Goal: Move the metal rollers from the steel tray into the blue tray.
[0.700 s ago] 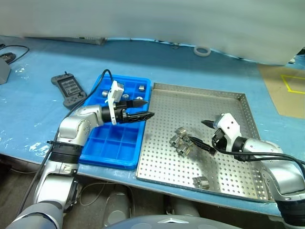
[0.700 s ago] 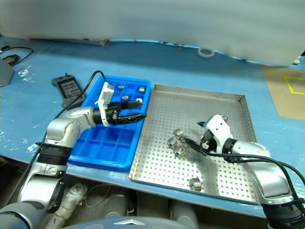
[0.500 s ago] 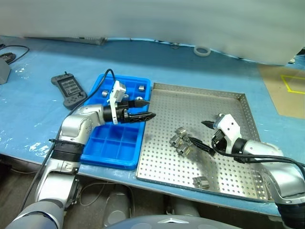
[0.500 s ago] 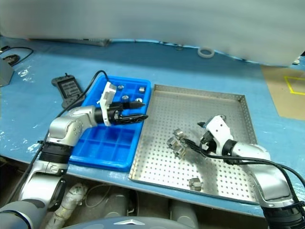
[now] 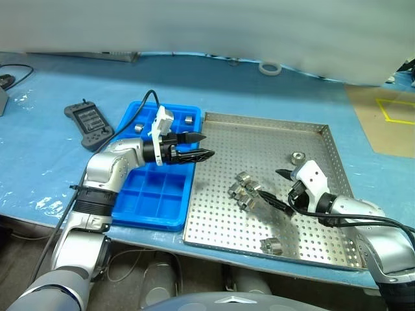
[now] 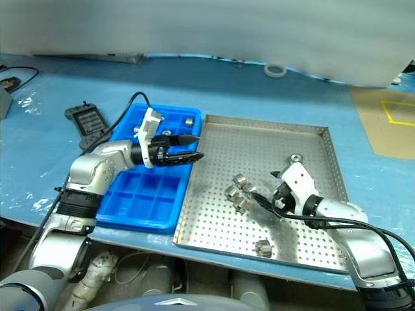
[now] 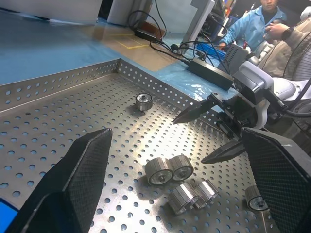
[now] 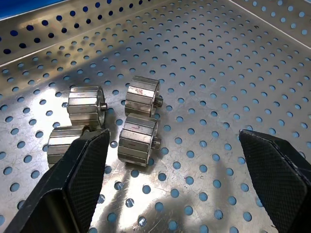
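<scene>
So the thing that matters here is the right claw (image 5: 280, 188) vs the little cluster of metal rollers (image 5: 245, 192) sitting mid-frame on the steel tray (image 5: 272, 133). The right claw is spread wide with nothing in it, low over the tray floor, and the cluster lies just beyond its tips toward the left of the frame, near but not touching as far as I can tell. In the right wrist view the four rollers (image 8: 140, 114) lie on their sides, bunched together, closer to one finger than centred in the gap, so I'd guess it needs a small sideways shift first. Two strays: one roller (image 5: 297, 157) near the tray's upper right, one (image 5: 272, 245) near the lower edge. The left claw (image 5: 201, 146) is also released and empty, hovering over the seam between the blue tray (image 5: 150, 201) and the steel one, further from the cluster. A few rollers (image 5: 188, 119) already sit in the blue tray's upper compartments.
</scene>
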`<act>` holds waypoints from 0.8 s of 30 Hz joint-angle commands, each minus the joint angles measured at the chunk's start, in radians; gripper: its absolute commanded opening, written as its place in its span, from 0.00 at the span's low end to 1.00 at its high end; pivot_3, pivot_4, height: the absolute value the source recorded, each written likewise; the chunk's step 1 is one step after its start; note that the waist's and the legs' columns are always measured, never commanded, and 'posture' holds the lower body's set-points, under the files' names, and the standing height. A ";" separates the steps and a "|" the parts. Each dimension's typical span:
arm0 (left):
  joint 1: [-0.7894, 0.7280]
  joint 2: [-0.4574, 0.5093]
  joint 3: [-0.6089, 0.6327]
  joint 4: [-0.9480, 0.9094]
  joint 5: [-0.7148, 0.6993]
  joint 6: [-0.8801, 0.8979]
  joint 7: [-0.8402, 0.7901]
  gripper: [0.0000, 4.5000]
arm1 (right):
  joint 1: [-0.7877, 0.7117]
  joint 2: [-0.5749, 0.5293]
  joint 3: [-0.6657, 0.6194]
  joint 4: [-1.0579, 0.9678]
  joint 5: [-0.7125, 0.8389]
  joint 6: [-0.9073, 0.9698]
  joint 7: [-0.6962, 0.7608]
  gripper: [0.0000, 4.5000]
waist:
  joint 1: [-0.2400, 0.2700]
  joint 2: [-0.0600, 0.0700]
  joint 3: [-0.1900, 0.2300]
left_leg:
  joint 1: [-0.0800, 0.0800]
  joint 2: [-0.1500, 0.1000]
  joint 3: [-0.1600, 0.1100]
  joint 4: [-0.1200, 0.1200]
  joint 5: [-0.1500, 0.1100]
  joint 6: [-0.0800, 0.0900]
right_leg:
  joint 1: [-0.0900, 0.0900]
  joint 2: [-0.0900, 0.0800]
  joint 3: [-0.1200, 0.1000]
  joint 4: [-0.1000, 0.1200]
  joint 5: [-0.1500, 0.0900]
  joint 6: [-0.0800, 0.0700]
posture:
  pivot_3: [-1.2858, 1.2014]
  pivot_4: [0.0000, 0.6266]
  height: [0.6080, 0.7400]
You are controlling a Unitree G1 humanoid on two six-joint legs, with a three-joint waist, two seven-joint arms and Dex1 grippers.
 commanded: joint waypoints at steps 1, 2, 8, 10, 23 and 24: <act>0.008 0.008 0.008 -0.045 -0.011 0.005 0.008 0.99 | -0.007 -0.002 -0.022 -0.004 0.003 -0.016 0.002 1.00 | 0.001 0.000 0.000 | 0.000 0.000 0.000 0.000 0.000 0.000 | 0.000 0.000 0.000 0.000 0.000 0.000 | 0.43 0.24 1.00; 0.013 0.008 0.014 -0.047 -0.012 0.008 0.016 0.99 | -0.002 -0.006 -0.015 -0.004 -0.003 -0.017 0.006 1.00 | 0.002 0.000 0.000 | 0.000 0.000 0.000 0.000 0.000 0.000 | 0.000 0.000 0.000 0.000 0.000 0.000 | 0.43 0.24 1.00; 0.044 0.017 0.023 -0.076 -0.024 0.022 0.026 0.99 | -0.015 -0.001 -0.004 -0.002 0.010 -0.003 0.019 1.00 | 0.001 0.000 0.000 | 0.000 0.000 0.000 0.000 0.000 0.000 | 0.000 0.000 0.000 0.000 0.000 0.000 | 0.44 0.24 1.00; 0.047 0.016 0.027 -0.076 -0.027 0.024 0.032 0.99 | -0.015 0.000 0.012 0.007 -0.001 -0.010 0.022 1.00 | 0.002 0.000 0.000 | 0.000 0.000 0.000 0.000 0.000 0.000 | 0.000 0.000 0.000 0.000 0.000 0.000 | 0.44 0.24 1.00; 0.033 -0.002 0.025 -0.052 -0.020 -0.001 0.037 0.99 | -0.029 0.009 0.012 0.083 -0.024 -0.060 0.033 1.00 | 0.001 0.000 0.000 | 0.000 0.000 0.000 -0.001 0.000 0.000 | 0.000 0.000 0.000 0.000 0.000 0.000 | 0.44 0.24 1.00; 0.033 -0.004 0.025 -0.051 -0.020 -0.003 0.037 0.99 | -0.033 0.013 0.008 0.097 -0.023 -0.064 0.032 1.00 | 0.001 0.000 0.000 | 0.000 0.000 0.000 -0.001 0.000 0.000 | 0.000 0.000 0.000 0.000 0.000 0.000 | 0.44 0.24 1.00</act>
